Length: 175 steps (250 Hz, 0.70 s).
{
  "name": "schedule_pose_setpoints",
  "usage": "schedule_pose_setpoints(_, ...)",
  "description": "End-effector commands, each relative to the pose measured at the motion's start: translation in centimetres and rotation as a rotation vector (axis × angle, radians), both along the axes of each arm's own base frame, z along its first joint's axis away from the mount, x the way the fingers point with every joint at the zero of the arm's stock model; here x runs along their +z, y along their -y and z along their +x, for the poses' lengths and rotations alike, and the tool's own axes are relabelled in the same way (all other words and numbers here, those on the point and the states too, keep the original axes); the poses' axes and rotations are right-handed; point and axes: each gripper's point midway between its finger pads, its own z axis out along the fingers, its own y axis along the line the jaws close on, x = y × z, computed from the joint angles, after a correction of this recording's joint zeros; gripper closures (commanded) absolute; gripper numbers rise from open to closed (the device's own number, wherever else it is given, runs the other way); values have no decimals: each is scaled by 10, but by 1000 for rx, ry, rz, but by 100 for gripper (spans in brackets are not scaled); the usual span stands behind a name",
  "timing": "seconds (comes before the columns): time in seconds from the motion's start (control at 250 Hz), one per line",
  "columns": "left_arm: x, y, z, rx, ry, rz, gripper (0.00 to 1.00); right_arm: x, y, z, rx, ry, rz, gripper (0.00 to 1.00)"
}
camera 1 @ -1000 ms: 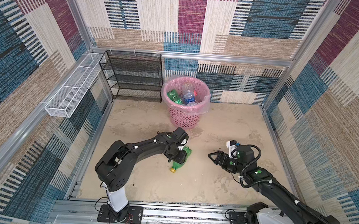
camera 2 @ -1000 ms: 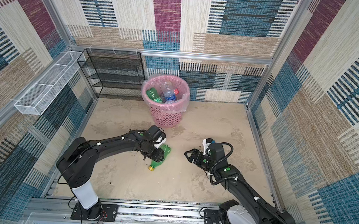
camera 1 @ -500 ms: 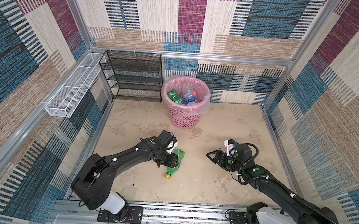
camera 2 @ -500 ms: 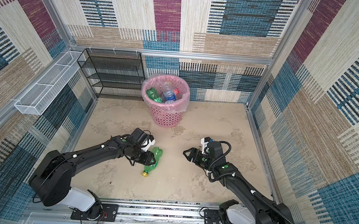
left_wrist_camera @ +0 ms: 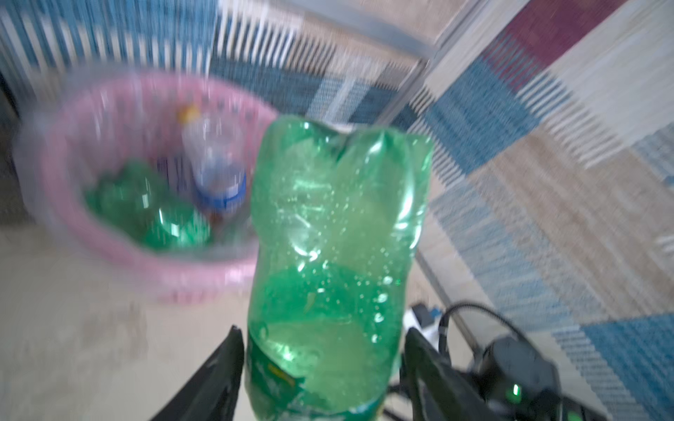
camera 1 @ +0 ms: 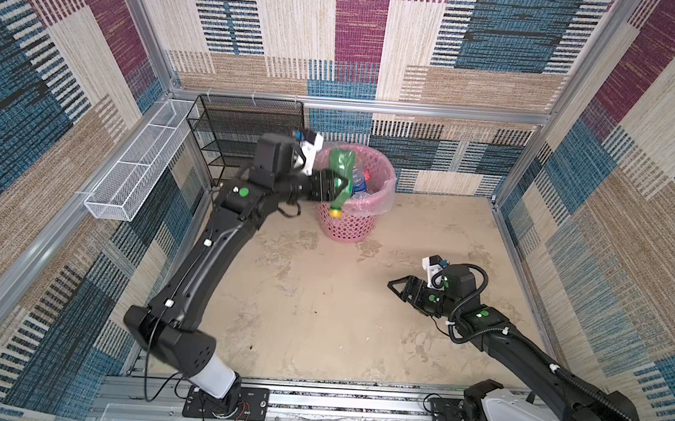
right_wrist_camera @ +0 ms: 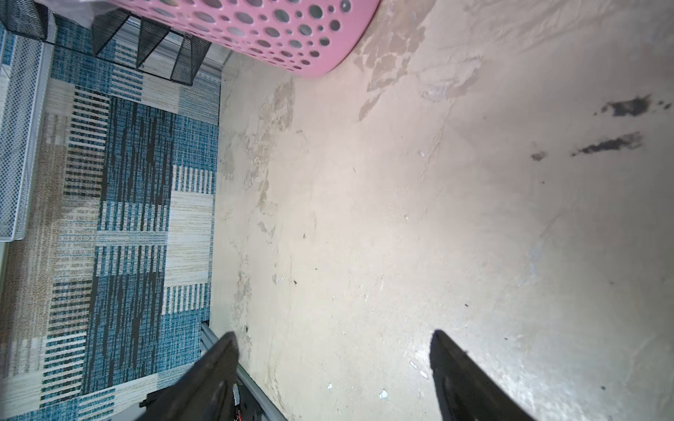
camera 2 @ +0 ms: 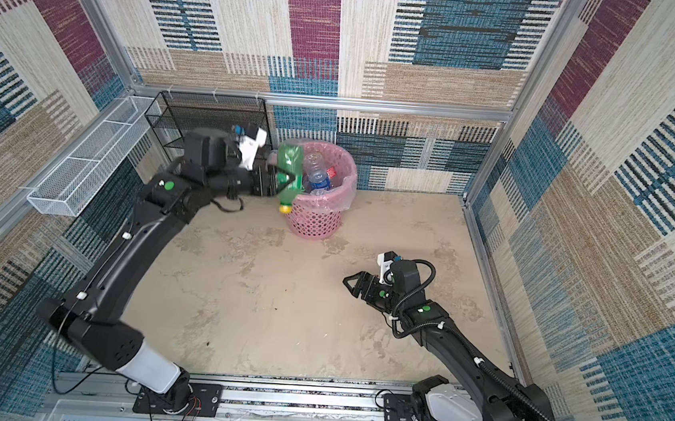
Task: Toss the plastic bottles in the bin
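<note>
Left claw (camera 1: 334, 187), down on the floor (camera 1: 319, 301) a second ago, now flanks the green bottle (camera 1: 342, 164), cap down, at the pink bin (camera 1: 390, 179) rim, gripping it. Right claw (camera 1: 398, 287) stays open, empty.

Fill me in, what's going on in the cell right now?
The left tool has a green bottle between its jaws, cap down, at the rim of the pink bin, which already holds other bottles. It is gripped. The right tool hangs open and empty over the table.
</note>
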Motion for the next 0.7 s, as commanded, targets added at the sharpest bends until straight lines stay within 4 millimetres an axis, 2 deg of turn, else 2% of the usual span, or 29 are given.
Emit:
schedule_pose_setpoints(0.0, 73, -2, 7, -3, 134, -53, 12, 10, 2, 1, 2, 22, -20, 16)
schedule_pose_setpoints(0.048, 90, -2, 2, -11, 167, -81, 7, 13, 4, 1, -6, 31, -25, 16)
schedule_pose_setpoints(0.104, 96, -3, -9, -22, 176, -85, 4, 13, 5, -1, -14, 35, -22, 16)
schedule_pose_setpoints(0.168, 92, -9, -20, -11, 153, -52, 0, 11, 6, -3, -18, 33, -10, 15)
schedule_pose_setpoints(0.24, 85, -18, -32, 21, 137, -11, 1, 7, 5, -5, -14, 26, -1, 15)
schedule_pose_setpoints(0.324, 75, -32, -50, 69, 201, -68, 1, 2, 4, -6, -4, 18, -1, 15)
schedule_pose_setpoints(0.404, 50, -46, -67, 108, 189, -75, 1, -2, 4, -5, -5, 17, -2, 15)
schedule_pose_setpoints(0.696, -105, -75, -93, 209, -91, 46, 0, -10, 6, 0, -8, 27, -35, 15)
